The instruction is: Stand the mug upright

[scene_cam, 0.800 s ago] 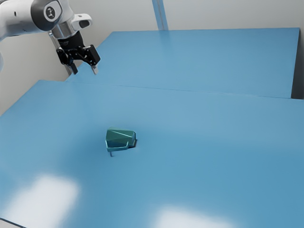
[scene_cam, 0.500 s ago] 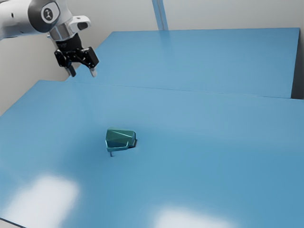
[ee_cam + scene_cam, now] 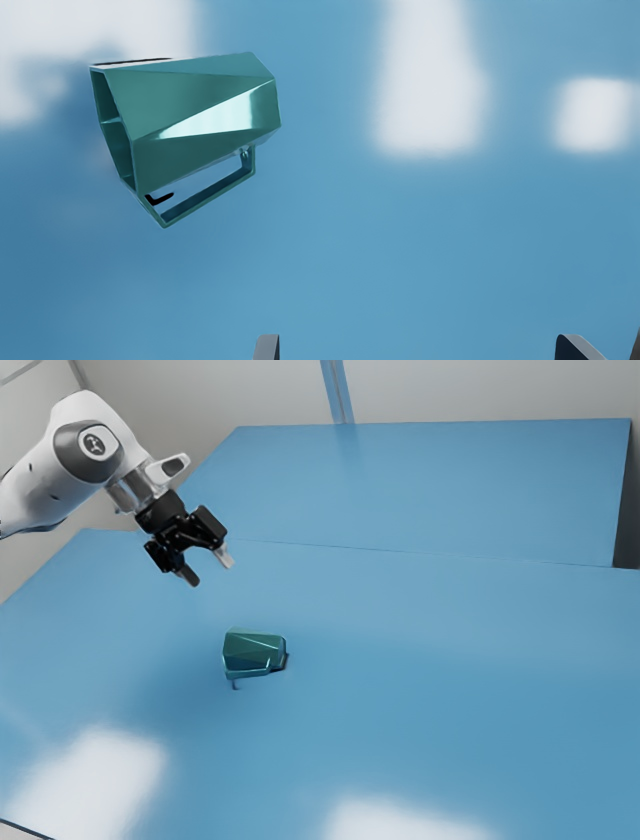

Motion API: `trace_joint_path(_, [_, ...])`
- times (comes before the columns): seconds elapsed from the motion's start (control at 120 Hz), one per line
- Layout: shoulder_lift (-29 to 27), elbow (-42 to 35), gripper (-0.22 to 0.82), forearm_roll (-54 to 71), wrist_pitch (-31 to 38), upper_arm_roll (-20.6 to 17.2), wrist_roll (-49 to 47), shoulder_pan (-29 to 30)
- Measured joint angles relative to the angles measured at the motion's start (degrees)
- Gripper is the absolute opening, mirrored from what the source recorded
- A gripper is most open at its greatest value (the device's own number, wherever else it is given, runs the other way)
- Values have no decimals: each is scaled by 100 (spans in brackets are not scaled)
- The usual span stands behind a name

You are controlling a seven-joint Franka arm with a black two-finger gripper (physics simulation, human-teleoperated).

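At the exterior view's left, a big white robot arm with a grey ring (image 3: 45,480) comes in and bends down toward the table. Lower down, a soft white patch of light (image 3: 95,785) shines on the tabletop. Next comes the black gripper with two fingers (image 3: 209,570) at the end of the arm. It hangs up in the air and tips a bit toward the exterior view's right. Its fingers are wide apart, and it has hold of nothing. Just past it, lower in the exterior view, is the shiny green mug with flat, folded-looking sides (image 3: 253,651). The mug lies on its side on the big, smooth blue table (image 3: 450,700), apart from the gripper. More to the exterior view's right, a blue stripe (image 3: 337,390) goes up the pale wall, and a wide, flat blue panel (image 3: 430,490) sits behind the table. In the wrist view, the mug's open mouth (image 3: 115,142) is at its wide end, and the other end is narrower. Its thin green handle with sharp corners (image 3: 210,195) is on the side of the mug that is nearer the fingers. The two grey fingertips (image 3: 266,349) have a big space between them, and neither one touches the mug.
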Motion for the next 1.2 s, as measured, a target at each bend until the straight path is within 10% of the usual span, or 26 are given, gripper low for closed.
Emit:
trace_joint_path(0.375, [202,-590,60,-613,420,236,1008,884])
trace_joint_path(1.2, [880,-1745,60,-2703,1809,244,2594,819])
